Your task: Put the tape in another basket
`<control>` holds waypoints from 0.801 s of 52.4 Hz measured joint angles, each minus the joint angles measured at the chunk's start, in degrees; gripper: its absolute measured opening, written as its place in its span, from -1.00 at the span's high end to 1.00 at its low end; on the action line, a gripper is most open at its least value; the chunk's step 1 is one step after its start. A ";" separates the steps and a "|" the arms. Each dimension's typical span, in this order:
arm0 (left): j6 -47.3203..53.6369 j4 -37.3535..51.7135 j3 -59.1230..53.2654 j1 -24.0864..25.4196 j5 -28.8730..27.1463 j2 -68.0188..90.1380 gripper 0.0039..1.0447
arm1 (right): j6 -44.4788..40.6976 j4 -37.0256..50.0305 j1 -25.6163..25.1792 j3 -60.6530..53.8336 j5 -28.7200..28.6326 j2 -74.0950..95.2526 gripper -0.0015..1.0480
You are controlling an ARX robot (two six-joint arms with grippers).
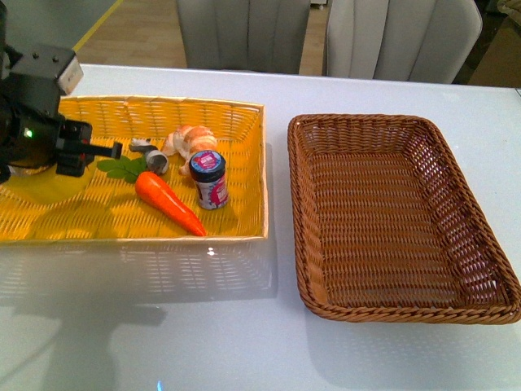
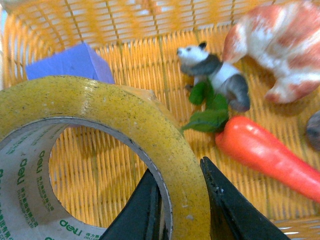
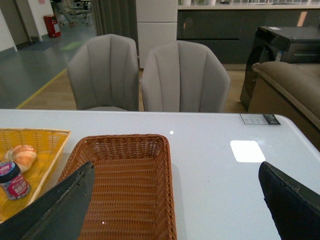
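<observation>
In the left wrist view, my left gripper (image 2: 177, 167) is shut on the tape (image 2: 100, 107), a yellowish roll with a white printed core. One finger is inside the ring and one outside. It holds the roll over the floor of the yellow basket (image 2: 125, 55). In the front view, the left gripper (image 1: 102, 151) is over the left part of the yellow basket (image 1: 163, 102), and the tape is hard to tell from the weave. The brown wicker basket (image 1: 407, 122) stands empty on the right. My right gripper (image 3: 175, 200) is open short of that basket, out of the front view.
The yellow basket holds a carrot (image 1: 168, 204), a small jar (image 1: 209, 179), a bread toy (image 1: 194, 140), a panda figure (image 2: 215, 70), green leaves (image 2: 207, 107) and a blue block (image 2: 70, 62). Two grey chairs (image 1: 244, 32) stand behind the white table (image 1: 244, 326).
</observation>
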 joint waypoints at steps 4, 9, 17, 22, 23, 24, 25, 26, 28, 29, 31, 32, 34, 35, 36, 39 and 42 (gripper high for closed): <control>-0.50 -0.02 0.20 -1.01 0.44 -1.84 0.69 | 0.00 0.00 0.00 0.00 0.00 0.00 -0.83; -1.16 -0.48 1.57 -2.73 1.25 -2.64 0.69 | 0.00 0.00 0.00 0.00 0.00 0.00 -0.83; -2.67 -1.97 5.66 -6.73 2.54 -2.23 0.70 | 0.00 0.00 0.00 0.00 0.00 0.00 -0.83; -3.65 -3.13 9.99 -10.14 3.72 -1.09 0.70 | 0.00 0.00 0.00 0.00 0.00 0.00 -0.83; -3.69 -3.52 11.17 -10.95 3.96 -0.66 0.70 | 0.00 0.00 0.00 0.00 0.00 0.00 -0.83; -3.74 -3.80 12.13 -11.56 4.15 -0.22 0.70 | 0.00 0.00 0.00 0.00 0.00 0.00 -0.83; -3.78 -3.96 12.63 -11.91 4.33 -0.02 0.70 | 0.00 0.00 0.00 0.00 0.00 0.00 -0.83; -3.87 -4.22 13.60 -12.52 4.48 0.59 0.70 | 0.00 0.00 0.00 0.00 0.00 0.00 -0.83; -3.98 -4.61 14.97 -13.42 4.81 1.42 0.70 | 0.02 0.00 0.00 0.00 0.00 0.00 -0.83; -4.02 -4.87 15.89 -13.97 4.98 1.99 0.70 | 0.00 0.00 0.00 0.00 0.00 0.00 -0.83; -4.28 -5.35 17.27 -14.73 5.62 3.04 0.70 | 0.00 0.00 0.00 0.00 0.00 0.00 -0.83; -4.52 -5.57 18.16 -15.15 5.90 3.76 0.70 | 0.00 0.00 0.00 0.00 0.00 0.00 -0.83; -4.92 -5.92 19.71 -15.85 6.75 5.01 0.70 | 0.02 0.00 0.00 0.00 0.00 0.00 -0.83; -5.01 -6.01 19.98 -15.98 6.88 5.22 0.70 | 0.00 0.00 0.00 0.00 0.00 0.00 -0.83; -5.57 -6.25 20.90 -16.35 7.32 5.90 0.70 | 0.00 0.00 0.00 0.00 0.00 0.00 -0.83; -6.60 -6.60 22.97 -17.11 8.61 7.63 0.70 | 0.00 0.00 0.00 0.00 0.00 0.00 -0.83; -7.98 -6.86 25.03 -17.75 9.57 9.29 0.70 | 0.00 0.00 0.00 0.00 0.00 0.00 -0.83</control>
